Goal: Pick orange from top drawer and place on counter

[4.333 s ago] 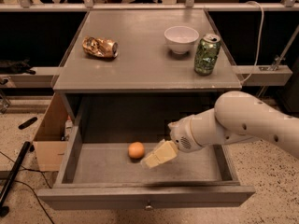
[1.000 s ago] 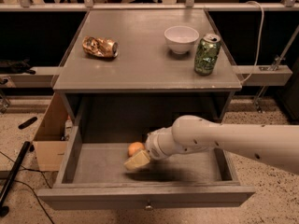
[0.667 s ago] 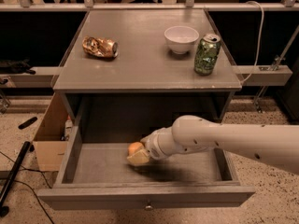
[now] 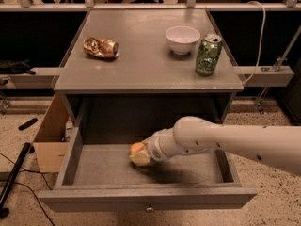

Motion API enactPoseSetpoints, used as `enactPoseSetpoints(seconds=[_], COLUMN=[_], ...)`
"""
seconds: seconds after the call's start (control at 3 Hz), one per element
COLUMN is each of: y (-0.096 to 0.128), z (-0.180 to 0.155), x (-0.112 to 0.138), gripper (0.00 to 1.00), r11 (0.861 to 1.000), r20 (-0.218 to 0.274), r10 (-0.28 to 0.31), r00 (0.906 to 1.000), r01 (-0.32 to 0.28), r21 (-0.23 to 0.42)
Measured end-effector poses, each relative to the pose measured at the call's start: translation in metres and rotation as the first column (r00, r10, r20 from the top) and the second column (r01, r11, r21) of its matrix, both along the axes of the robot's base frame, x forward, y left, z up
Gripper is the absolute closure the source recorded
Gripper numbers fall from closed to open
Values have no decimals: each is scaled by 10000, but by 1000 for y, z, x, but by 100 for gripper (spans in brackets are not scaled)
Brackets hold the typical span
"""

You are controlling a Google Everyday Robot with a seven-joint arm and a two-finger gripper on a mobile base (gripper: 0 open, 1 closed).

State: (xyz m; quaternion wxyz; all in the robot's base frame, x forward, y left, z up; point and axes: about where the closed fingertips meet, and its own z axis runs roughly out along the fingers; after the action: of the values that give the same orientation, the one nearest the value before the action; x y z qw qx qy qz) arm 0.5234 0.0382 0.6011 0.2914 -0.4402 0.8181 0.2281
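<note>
The orange [image 4: 136, 148] lies in the open top drawer [image 4: 99, 169], left of the middle of its floor. My gripper [image 4: 140, 156] reaches in from the right on the white arm [image 4: 221, 142] and is closed around the orange, whose lower right side is hidden by the cream fingers [image 4: 140, 160]. The orange is low, at the drawer floor. The grey counter [image 4: 141, 62] is above the drawer.
On the counter stand a dented gold-brown can [image 4: 100, 47] at the left, a white bowl [image 4: 182, 39] and a green can [image 4: 208, 54] at the right. A cardboard box [image 4: 49, 142] sits on the floor left of the cabinet. The drawer front has a small knob [image 4: 149, 207].
My gripper has come down and left to the orange and closed around it. The orange has stayed in about the same spot.
</note>
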Motion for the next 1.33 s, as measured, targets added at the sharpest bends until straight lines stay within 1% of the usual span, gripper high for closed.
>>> enactPoseSetpoints(seconds=[0.33, 0.67, 1.0, 1.33], y=[0, -1, -8, -20], z=[0, 1, 17, 66], x=[0, 0, 3, 5], gripper=[100, 100, 100, 100], r11=[10000, 10000, 9999, 9990], r20=[0, 18, 213, 959], r10=[0, -2, -30, -14], r00=[10000, 10000, 9998, 9954], r01=[0, 2, 27, -30], r21=[0, 11, 132, 447])
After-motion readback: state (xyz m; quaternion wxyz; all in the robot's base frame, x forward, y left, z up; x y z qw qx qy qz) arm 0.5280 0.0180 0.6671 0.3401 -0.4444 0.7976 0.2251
